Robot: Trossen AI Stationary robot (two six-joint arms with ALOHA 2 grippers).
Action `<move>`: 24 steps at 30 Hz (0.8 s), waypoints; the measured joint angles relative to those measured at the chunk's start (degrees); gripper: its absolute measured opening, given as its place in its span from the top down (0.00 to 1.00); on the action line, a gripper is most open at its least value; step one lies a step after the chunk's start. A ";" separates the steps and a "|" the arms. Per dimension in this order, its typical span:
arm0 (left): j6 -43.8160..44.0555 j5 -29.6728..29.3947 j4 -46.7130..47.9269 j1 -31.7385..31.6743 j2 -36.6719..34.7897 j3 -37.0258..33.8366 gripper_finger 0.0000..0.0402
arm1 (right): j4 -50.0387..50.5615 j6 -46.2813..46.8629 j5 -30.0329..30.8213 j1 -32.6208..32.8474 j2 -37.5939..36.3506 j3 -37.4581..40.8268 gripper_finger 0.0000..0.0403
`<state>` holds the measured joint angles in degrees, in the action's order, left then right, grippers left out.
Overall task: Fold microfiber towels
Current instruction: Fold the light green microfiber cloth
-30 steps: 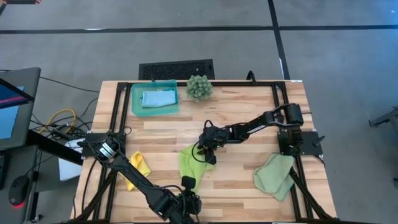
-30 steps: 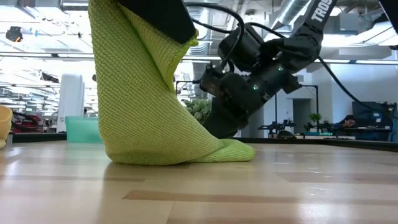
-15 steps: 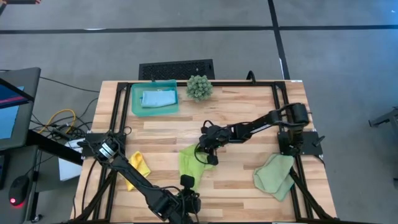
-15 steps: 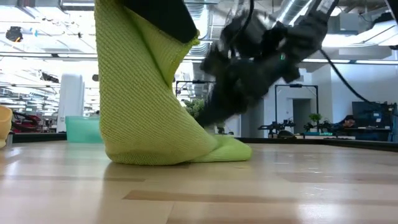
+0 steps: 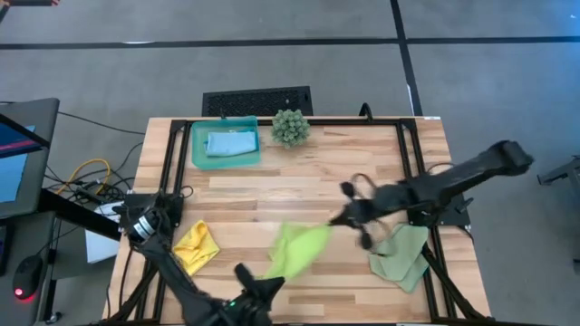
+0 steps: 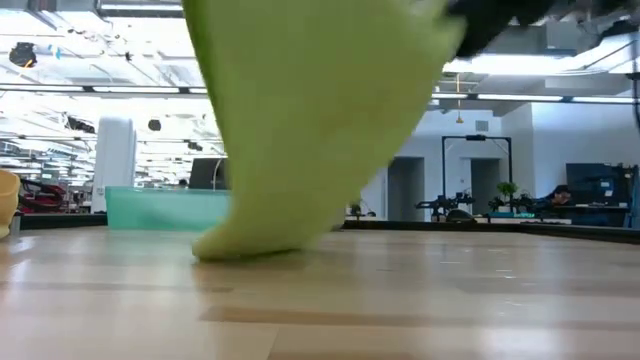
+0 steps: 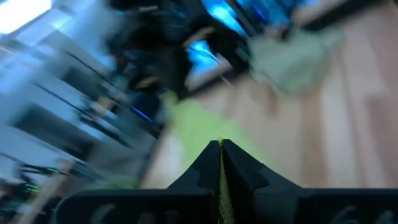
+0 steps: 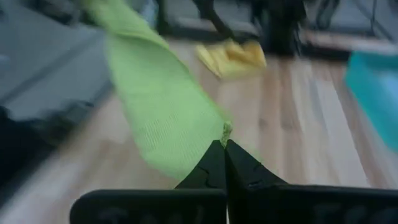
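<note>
**Lime towel strung between two grippers**

The lime green towel point(image 5: 297, 250) hangs stretched between the arms near the middle of the table point(image 5: 362, 154). Its long axis slants from the left gripper point(image 5: 263, 286), at the table's near edge, up and away to the right gripper point(image 5: 337, 220). In each wrist view the gripper's fingers are pressed together with a sliver of lime cloth caught between them, so each gripper pinches one end of the towel. From the right gripper the cloth runs off toward the left arm; from the left gripper it runs toward the right arm. In the low view only the towel's lower part touches the wood.

Judging by this, the coming move depends on keeping that span taut and laying it flat along its axis.

Relative to the lime towel, the yellow towel point(image 5: 197, 246) lies crumpled to its left, the pale sage towel point(image 5: 399, 256) just beyond the right gripper. The light blue towel point(image 5: 231, 143) rests in the teal tray point(image 5: 198, 152) at the far edge, beside the spiky plant point(image 5: 290, 127). Bare wood lies between them.
</note>
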<state>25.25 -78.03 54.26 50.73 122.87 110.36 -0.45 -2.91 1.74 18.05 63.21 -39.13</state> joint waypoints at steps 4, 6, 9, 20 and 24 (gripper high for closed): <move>0.08 -11.59 3.82 2.63 0.00 4.70 1.00 | 0.48 -0.06 2.92 9.74 -11.69 -0.04 0.98; 0.77 -11.92 7.47 2.90 0.00 7.63 1.00 | -0.96 -0.12 4.44 14.32 -15.87 -0.06 0.99; 5.05 -12.02 14.03 1.55 -0.35 11.39 1.00 | -1.62 -0.14 6.46 19.39 -20.22 -0.09 0.99; 25.81 -9.53 35.64 -11.03 -0.33 8.52 1.00 | 15.66 2.08 32.68 17.56 -22.64 -0.07 0.98; 27.45 -11.95 35.71 -17.39 -0.64 3.28 1.00 | 19.39 2.54 38.26 11.00 -21.46 -0.07 0.98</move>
<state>52.70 -89.99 89.97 33.34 122.23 113.64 18.94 -0.37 40.01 29.04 41.75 -39.20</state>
